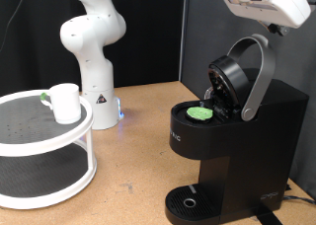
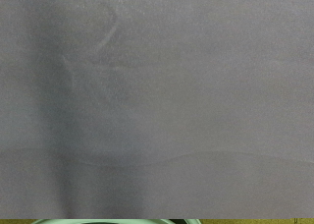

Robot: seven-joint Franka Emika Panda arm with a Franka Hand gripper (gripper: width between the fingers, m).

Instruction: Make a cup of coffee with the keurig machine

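The keurig machine is standing on the desk at the exterior view's right, with its silver-grey arched lid handle swung up and the brew head lying open. A pod with a green top is sitting in the open chamber, its green face showing just below the raised lid. The round drip tray at the machine's base is carrying nothing.

The cup is resting well apart from the machine, at the exterior view's left, upright on the upper tier of a white round two-tier rack. A small green thing is showing at the cup's handle; what it is cannot be told.

The white robot arm base is rising behind the rack, towards the exterior view's top. The gripper is hanging at the exterior view's top right corner, above the machine's raised handle and not touching it. Its white body is showing there, with a dark part of the fingers below it; how far apart the fingers are, and whether anything is between them, cannot be told. The wrist view is showing mostly a plain grey surface, with a sliver of something pale green at its edge, too little to identify.
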